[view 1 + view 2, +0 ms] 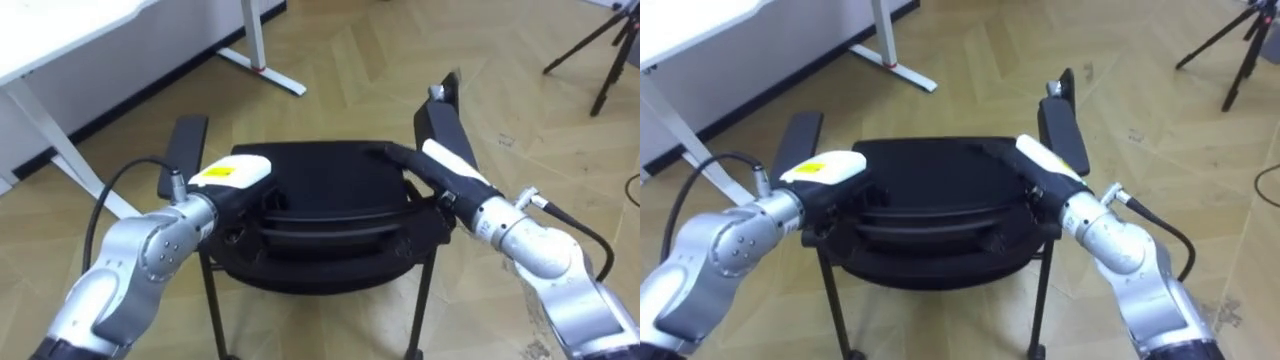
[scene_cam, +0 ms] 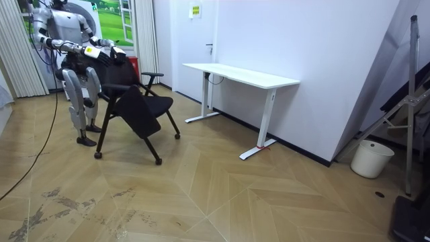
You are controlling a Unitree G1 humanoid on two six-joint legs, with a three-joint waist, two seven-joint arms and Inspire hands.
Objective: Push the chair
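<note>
A black chair (image 1: 320, 170) with two padded armrests stands right in front of me on the wood floor, its backrest (image 1: 320, 232) nearest to me. My left hand (image 1: 235, 172), with a yellow patch on its back, rests on the backrest's top left corner. On the top right corner lies my right hand (image 1: 450, 168), its dark fingers (image 1: 392, 154) wide open around it and closing. The room view has me standing behind the chair (image 2: 138, 107) at its left, both arms reaching forward onto it.
A white desk (image 2: 242, 75) stands along the wall ahead, with its leg and foot (image 1: 262, 66) at my upper left. A dark tripod (image 1: 605, 50) is at my far right. A white bin (image 2: 371, 158) and a leaning stand (image 2: 403, 114) are at the room view's right.
</note>
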